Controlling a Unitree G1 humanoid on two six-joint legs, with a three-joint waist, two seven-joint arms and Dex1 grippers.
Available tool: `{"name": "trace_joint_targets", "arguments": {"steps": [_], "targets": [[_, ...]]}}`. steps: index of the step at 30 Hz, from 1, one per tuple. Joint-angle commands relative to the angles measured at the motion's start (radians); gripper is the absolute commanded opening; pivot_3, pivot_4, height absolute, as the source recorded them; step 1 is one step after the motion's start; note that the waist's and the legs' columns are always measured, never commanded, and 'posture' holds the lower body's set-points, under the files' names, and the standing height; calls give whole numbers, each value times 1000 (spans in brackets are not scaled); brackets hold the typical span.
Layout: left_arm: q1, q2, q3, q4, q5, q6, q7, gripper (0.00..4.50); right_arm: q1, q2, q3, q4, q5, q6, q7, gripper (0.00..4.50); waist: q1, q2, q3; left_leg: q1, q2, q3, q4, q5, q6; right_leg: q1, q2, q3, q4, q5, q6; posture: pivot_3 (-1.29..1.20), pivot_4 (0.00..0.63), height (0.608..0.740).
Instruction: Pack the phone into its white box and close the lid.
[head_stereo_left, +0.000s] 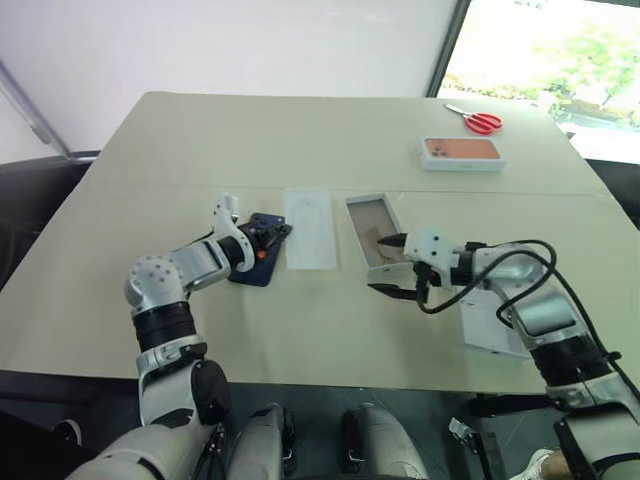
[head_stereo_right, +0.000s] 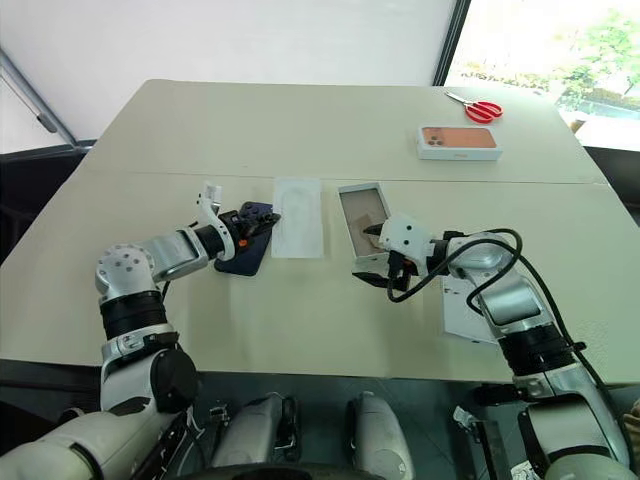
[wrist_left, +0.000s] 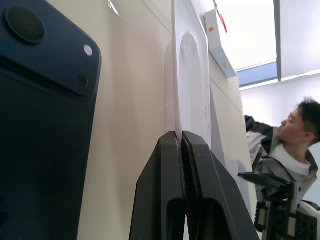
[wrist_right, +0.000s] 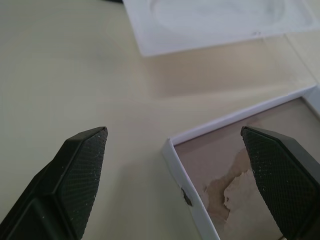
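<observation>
Navy phone (head_stereo_left: 262, 250): lies flat on the table (head_stereo_left: 300, 140), left of centre, partly hidden under the left gripper (head_stereo_left: 272, 236).
Head view, white box (head_stereo_left: 374, 232): open tray, near end covered by the right gripper (head_stereo_left: 390, 264); bare table toward the front edge.
Left wrist view: fingers (wrist_left: 172, 170) pressed together, gripping the edge of the flat insert (wrist_left: 192, 90) ahead.
Right wrist view: fingers (wrist_right: 82, 160) spread wide over the box corner.

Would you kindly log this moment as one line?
left gripper: shut, on insert edge | right gripper: open, at white box | box empty
</observation>
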Motion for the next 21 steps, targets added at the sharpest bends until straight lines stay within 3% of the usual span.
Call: {"name": "trace_joint_targets", "arguments": {"steps": [1,5,19,21], "targets": [[-18,9,0,-22,-16,-25,9,0,-84,-24,-3,94,-29,-58,46,3663,0,0,0,0,0,0,0,0,0,0,0,0,0,0,0,0,150,740],[-10,-6,-4,-47,-27,-33,27,0,-115,-42,20,189,-68,-115,87,1675,2,0,0,0,0,0,0,0,0,0,0,0,0,0,0,0,150,740],[1,-21,-17,-67,-33,-50,36,0,-150,-18,47,285,-114,-153,145,1675,-1,-1,0,0,0,0,0,1,-1,0,0,0,0,0,0,0,150,740],[1,-15,-28,-63,-25,-54,32,0,-150,-9,56,308,-133,-170,136,1088,0,-1,0,0,0,0,0,1,-1,0,0,0,0,0,0,0,150,740]]}}
